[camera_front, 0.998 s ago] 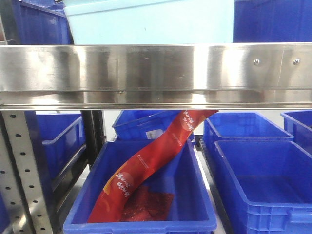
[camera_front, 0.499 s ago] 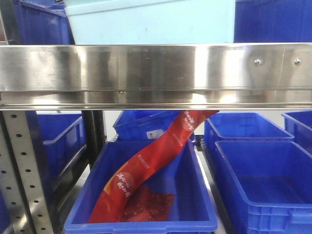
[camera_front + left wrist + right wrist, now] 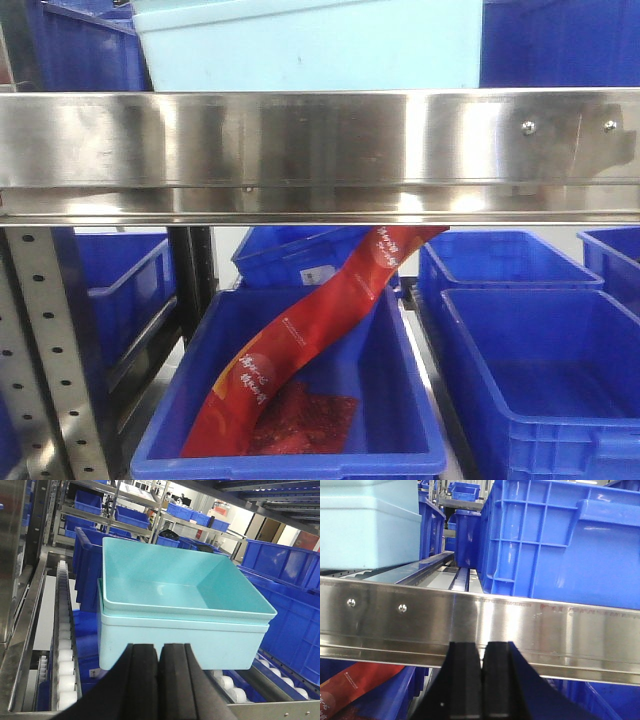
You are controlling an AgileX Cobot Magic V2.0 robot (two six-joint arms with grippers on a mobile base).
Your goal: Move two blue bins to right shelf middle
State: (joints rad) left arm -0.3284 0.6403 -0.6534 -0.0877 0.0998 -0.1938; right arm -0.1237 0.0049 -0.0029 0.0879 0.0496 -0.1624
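Bins, nested pale aqua, sit on the shelf's rollers, mid-frame in the left wrist view and at top centre of the front view. Left gripper and right gripper both show fingers pressed together, holding nothing.

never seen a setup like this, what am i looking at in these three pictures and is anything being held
This is a two-armed robot at a warehouse rack. The front view looks at the rack's steel rail; below it a dark blue bin holds a red packet. The other two pictures come from cameras on the wrists. The left gripper is shut and empty, facing two pale blue bins, one nested in the other, sitting on the rack's rollers. The right gripper is also shut, holding nothing, in front of the rail.
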